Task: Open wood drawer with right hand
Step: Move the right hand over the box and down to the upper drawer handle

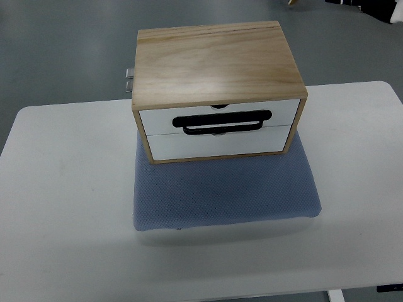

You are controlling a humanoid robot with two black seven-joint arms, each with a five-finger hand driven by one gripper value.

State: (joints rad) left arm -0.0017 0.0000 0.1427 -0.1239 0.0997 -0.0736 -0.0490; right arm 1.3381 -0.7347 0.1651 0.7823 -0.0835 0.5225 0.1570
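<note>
**Wooden drawer box waited shut on a blue mat, no robot hand in sight**

A small wood drawer box [217,88] sat just above the centre of the picture, toward twelve o'clock. It rested on a blue padded mat [223,192] that spread out toward six o'clock on a white counter [69,189]. Two white drawer fronts faced the camera, both closed flush. A black loop handle [223,123] lay across the seam between them. A small metal fitting [129,80] poked out at the box's nine o'clock side. Grey floor [63,50] lay beyond the counter. Nothing blocked the handle. Neither arm appeared, so the state of the fingers could not be told.
</note>
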